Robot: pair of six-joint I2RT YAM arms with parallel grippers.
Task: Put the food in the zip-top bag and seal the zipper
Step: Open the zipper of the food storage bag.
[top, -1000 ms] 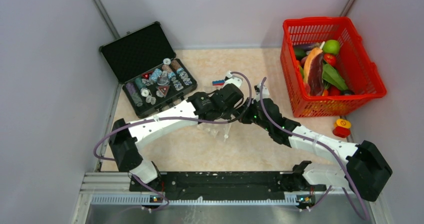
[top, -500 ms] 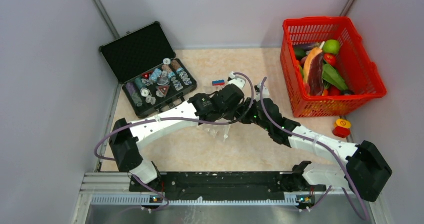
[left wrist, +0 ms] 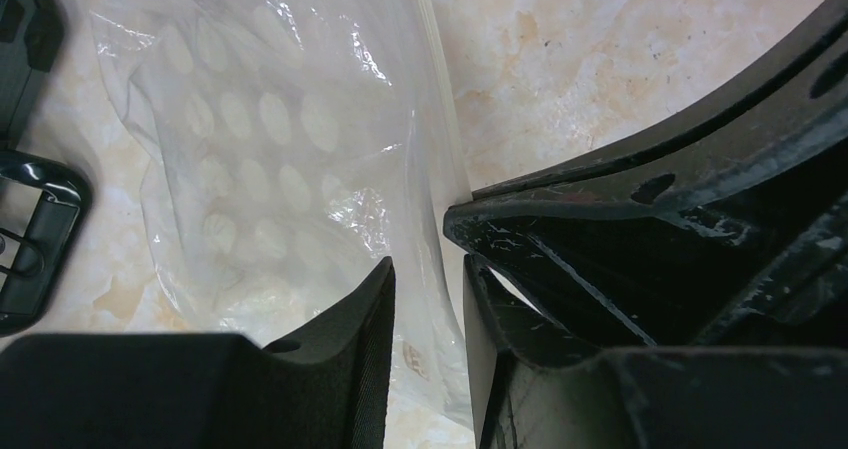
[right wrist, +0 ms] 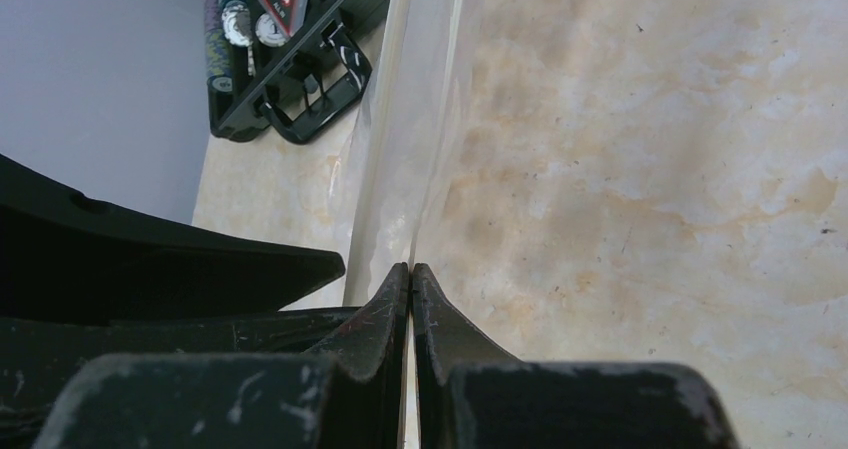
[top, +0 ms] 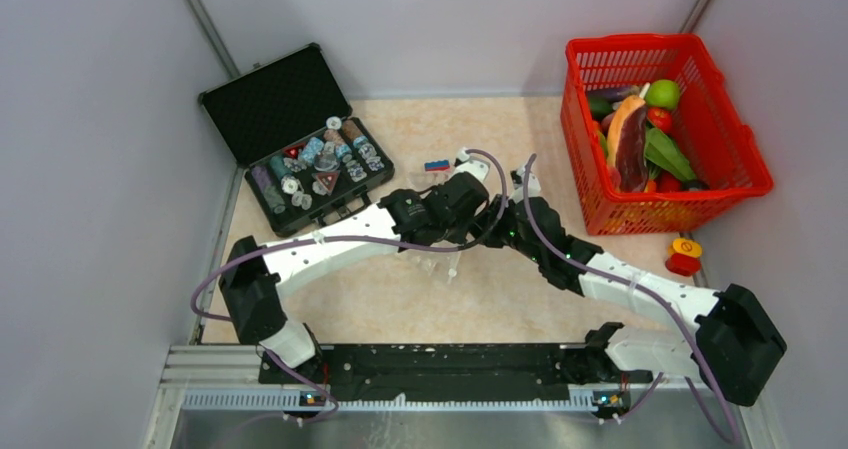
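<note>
- One clear zip-top bag [left wrist: 270,149] sits mid-worktop [top: 500,289], right of the black case [top: 280,99].
- Your right hand [right wrist: 411,269]: pressed together, pinching the bag's edge.
- Your left hand [left wrist: 428,269]: narrowly spread, zipper [left wrist: 440,119] strip between its fingers.
- Food [top: 640,134] lies in the red basket [top: 745,184], far right.

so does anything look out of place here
One red-and-yellow toy piece lies on the table outside the basket, apart from the other food. A small brick also lies loose mid-table. The bag is crumpled, with no food visible in it.
</note>
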